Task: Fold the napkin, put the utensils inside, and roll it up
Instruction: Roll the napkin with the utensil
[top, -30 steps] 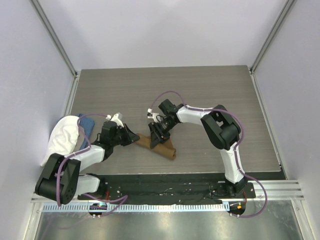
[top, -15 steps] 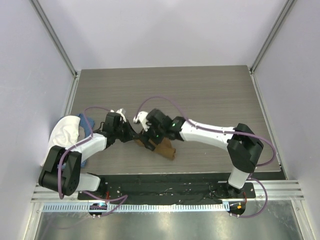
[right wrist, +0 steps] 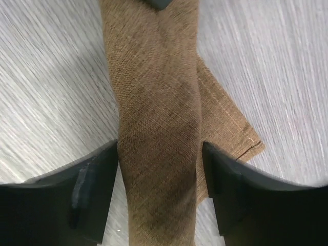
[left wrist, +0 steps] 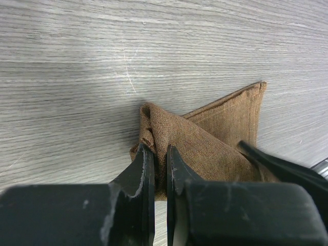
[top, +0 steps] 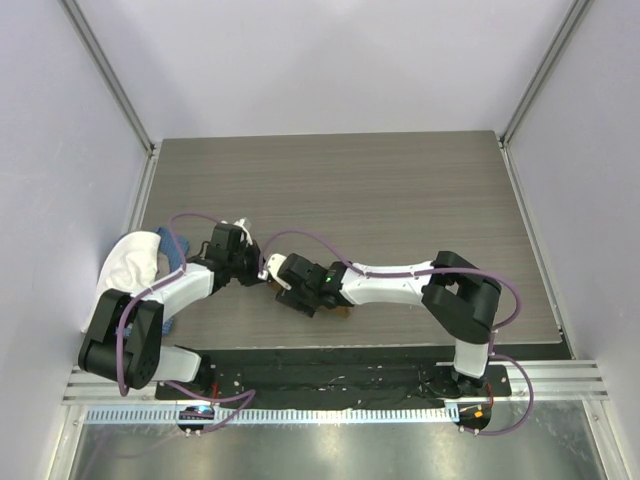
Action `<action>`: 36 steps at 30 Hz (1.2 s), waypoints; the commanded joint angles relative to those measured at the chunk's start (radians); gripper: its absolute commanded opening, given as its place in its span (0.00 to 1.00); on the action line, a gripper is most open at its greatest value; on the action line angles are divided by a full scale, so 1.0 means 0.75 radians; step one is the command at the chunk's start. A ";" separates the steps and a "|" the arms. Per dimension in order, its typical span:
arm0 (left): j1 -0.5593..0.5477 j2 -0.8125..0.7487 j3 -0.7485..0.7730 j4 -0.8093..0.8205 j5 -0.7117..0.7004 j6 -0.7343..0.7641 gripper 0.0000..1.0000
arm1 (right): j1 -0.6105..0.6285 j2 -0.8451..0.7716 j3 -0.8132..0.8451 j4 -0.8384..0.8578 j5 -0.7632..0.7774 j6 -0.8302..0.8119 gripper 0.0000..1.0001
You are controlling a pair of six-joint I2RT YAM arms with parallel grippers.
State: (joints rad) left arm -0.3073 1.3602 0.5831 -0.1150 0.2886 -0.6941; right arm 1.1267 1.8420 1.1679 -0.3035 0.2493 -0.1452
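The tan-brown napkin [left wrist: 205, 136] lies rolled into a narrow bundle on the grey table, with a flat corner sticking out at its far side. In the top view only a small bit of the napkin [top: 341, 311] shows beside the right wrist. My left gripper [left wrist: 159, 156] is shut on a fold at the roll's left end [top: 263, 276]. My right gripper [right wrist: 160, 174] straddles the napkin roll [right wrist: 156, 102], its jaws still open on both sides [top: 292, 290].
A white cloth [top: 125, 272] and a blue cloth [top: 173, 252] lie at the table's left edge, just behind the left arm. The table's front edge runs close below both grippers.
The right arm has stretched out low and moved its gripper down-left along the napkin toward the left gripper. The left gripper has stayed on the roll's end.
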 commanded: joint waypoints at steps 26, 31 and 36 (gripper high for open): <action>-0.005 -0.400 -0.180 0.179 -0.088 0.030 0.72 | -0.453 0.192 -0.029 0.002 -1.348 0.191 0.26; -0.003 -0.335 -0.213 0.309 -0.006 0.023 0.69 | -0.533 0.274 -0.011 0.000 -1.529 0.191 0.26; -0.003 -0.257 -0.239 0.431 0.022 0.028 0.61 | -0.572 0.356 0.024 -0.023 -1.625 0.191 0.26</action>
State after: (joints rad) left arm -0.3077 1.1343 0.4198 0.0608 0.2649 -0.6765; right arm 0.7048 2.0384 1.1770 -0.2401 -0.9070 0.0059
